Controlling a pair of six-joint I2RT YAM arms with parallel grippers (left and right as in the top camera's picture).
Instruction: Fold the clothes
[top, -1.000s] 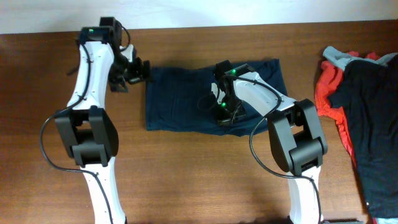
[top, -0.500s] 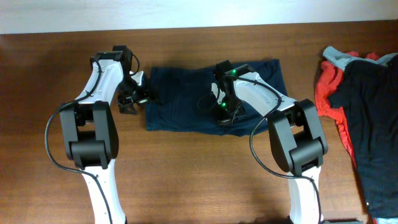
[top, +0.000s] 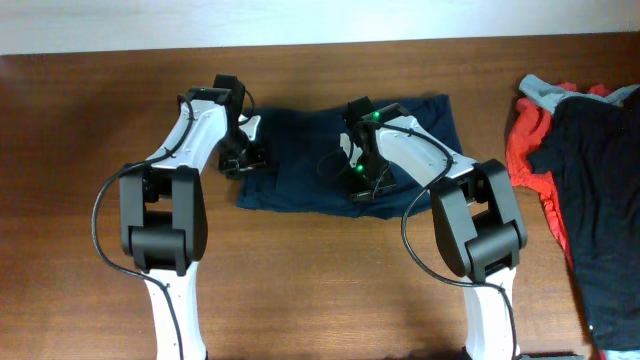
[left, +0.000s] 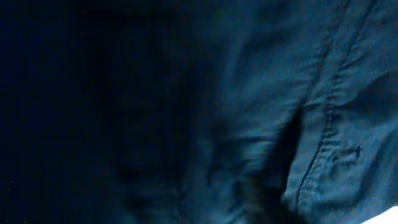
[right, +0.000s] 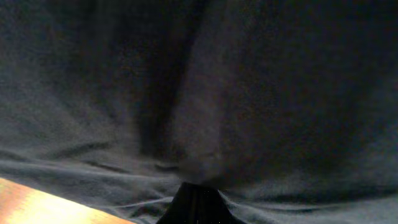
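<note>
One pair of navy shorts lies spread flat on the counter. At the shorts' left edge sits the left tool, and near their middle the right tool. Both are buried in cloth; the right is shut, but whether the left is clenched or released cannot be told. A stitched seam fills the left wrist view. Well right of the shorts lies a black, orange-red and grey garment heap.

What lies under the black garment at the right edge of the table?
An orange-red garment and a grey garment stick out from beneath the black garment; the rest is covered.
</note>
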